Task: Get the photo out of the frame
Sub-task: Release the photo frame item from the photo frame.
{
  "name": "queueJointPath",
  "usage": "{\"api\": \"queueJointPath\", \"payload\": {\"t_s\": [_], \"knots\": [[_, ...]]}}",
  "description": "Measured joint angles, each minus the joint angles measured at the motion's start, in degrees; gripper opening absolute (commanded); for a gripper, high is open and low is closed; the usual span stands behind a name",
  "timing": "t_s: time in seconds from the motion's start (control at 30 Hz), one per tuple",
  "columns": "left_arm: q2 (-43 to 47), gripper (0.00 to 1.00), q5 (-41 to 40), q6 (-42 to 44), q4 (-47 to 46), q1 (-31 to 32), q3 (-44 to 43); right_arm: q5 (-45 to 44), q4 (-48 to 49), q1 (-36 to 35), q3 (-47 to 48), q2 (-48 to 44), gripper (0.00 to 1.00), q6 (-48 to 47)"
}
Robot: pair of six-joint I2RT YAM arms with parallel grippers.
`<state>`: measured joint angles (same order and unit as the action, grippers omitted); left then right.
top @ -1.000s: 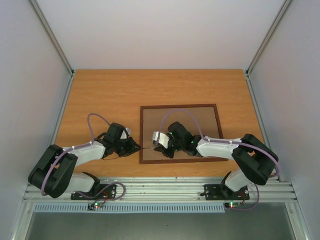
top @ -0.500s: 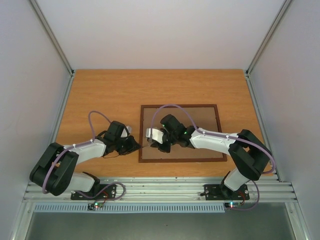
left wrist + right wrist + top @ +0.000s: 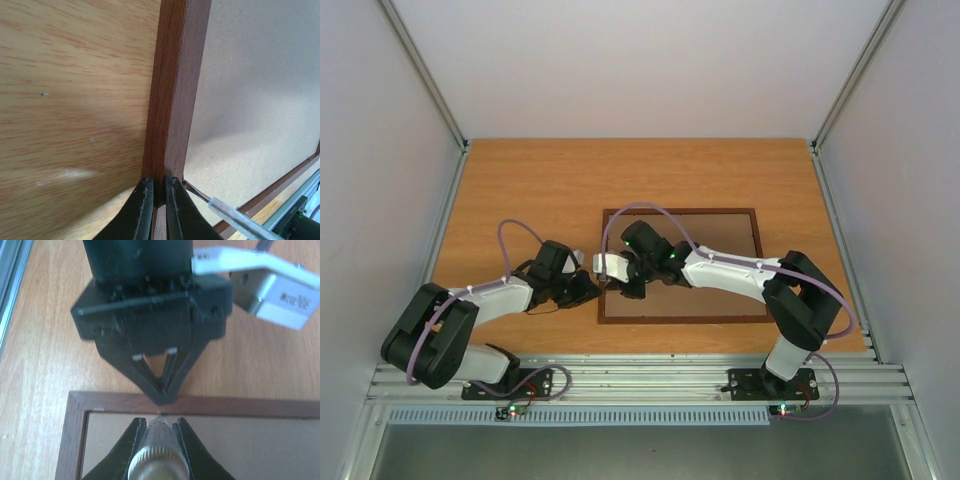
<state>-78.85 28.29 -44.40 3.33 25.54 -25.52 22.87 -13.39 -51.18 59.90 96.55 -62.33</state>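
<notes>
The frame [image 3: 680,319] lies back-up on the table, with its brown backing board [image 3: 715,275] facing up. The photo is hidden under that board. My left gripper [image 3: 592,292] is shut, and its tips [image 3: 159,192] rest on top of the frame's left rail [image 3: 175,75]. My right gripper [image 3: 159,427] is shut on a screwdriver [image 3: 159,455] with a clear handle. The blade tip [image 3: 197,192] sits at the seam between the left rail and the backing board [image 3: 250,450], right opposite the left gripper's tips [image 3: 162,396].
Bare wooden tabletop [image 3: 540,190] surrounds the frame. White walls with metal posts close in the left, right and back. A metal rail [image 3: 640,378] carrying the arm bases runs along the near edge. The right arm [image 3: 740,275] lies across the backing board.
My right gripper has moved left and up, tilting the screwdriver steeper at the frame's left rail. The left gripper's jaws have closed a little further on that rail.
</notes>
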Motion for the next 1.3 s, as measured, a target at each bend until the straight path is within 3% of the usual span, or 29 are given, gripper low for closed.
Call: {"api": "queueJointPath", "payload": {"t_s": [0.5,0.9,1.07,1.3], "knots": [[0.8,0.12,-1.5,0.2,0.3,0.8,0.0,0.3,1.0,-1.9,3.3,2.6,0.01,-0.9],[9.5,0.53,-11.4,2.8,16.8,2.4,-5.0,-6.4,3.1,-1.9,-9.8,-16.9,0.01,2.4],[8.9,0.58,-18.3,4.9,22.9,6.4,-11.0,-11.4,4.7,-1.9,-17.0,-22.2,0.01,5.5],[0.2,0.61,-29.9,5.7,30.3,14.5,-19.4,-18.2,9.4,-1.9,-24.8,-31.2,0.01,9.6]]}}
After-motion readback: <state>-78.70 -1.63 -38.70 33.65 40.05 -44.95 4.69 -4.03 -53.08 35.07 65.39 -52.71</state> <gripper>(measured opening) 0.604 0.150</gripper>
